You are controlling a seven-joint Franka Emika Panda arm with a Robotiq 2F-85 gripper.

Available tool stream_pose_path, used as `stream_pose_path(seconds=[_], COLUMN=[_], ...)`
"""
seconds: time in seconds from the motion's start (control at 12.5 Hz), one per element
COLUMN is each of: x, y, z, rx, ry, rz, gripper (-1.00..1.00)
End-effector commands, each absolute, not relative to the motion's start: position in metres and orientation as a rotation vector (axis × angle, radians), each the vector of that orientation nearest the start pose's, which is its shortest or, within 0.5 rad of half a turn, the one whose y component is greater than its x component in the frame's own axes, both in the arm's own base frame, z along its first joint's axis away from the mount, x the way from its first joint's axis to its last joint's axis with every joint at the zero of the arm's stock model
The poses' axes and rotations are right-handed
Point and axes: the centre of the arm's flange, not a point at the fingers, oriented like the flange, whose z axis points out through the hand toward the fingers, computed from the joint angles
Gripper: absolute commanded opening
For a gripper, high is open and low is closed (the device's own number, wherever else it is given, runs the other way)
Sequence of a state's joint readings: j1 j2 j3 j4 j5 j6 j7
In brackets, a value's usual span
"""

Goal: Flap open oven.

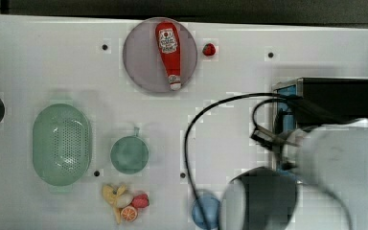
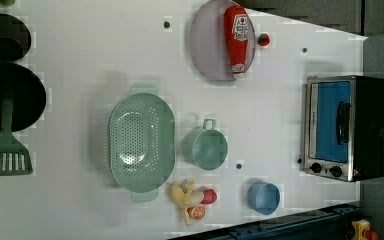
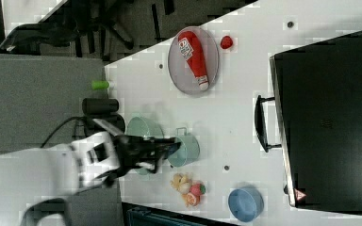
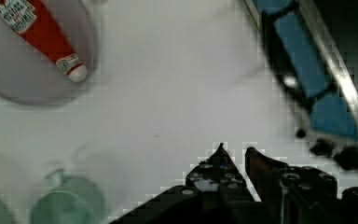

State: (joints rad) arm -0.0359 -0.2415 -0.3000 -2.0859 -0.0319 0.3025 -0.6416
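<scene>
Oven (image 2: 347, 127): closed, at the edge of the table (image 2: 80, 50) on the left view's right. Nearest, gripper (image 4: 235, 151): fingers close together, holding nothing, well apart from the door. Hook behind the bar handle (image 2: 343, 122) at its middle, then pull outward and down in an arc about the hinge. Faces the left view's left, toward the mug (image 2: 207, 147); long axis up-down in the left view, knobs (image 2: 326, 170) at the lower end.

Arm (image 3: 37, 174) reaches down, white links, black cable looped off the wrist. Gripper (image 4: 235, 151) hangs free, nothing held; its two black fingertips (image 4: 220, 150) sit close together with a thin gap, pointing down from the wrist
</scene>
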Motion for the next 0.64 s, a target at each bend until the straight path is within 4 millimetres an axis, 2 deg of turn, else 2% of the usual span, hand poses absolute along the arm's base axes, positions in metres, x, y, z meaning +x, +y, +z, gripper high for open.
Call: stream_pose_path(seconds=[0.08,0.16,0.32,0.64], x=[0.455,0.455,0.458,0.464], y=[-0.227,-0.238,-0.256,-0.273], z=[0.48,0.468,0.44,0.386], rx=[-3.118,-3.131,-3.154,-3.195], ry=[0.175,0.103,0.095,0.137], rz=[-0.055,-0.065,-0.077,-0.067], gripper=[-0.65,-0.65,-0.65,-0.65])
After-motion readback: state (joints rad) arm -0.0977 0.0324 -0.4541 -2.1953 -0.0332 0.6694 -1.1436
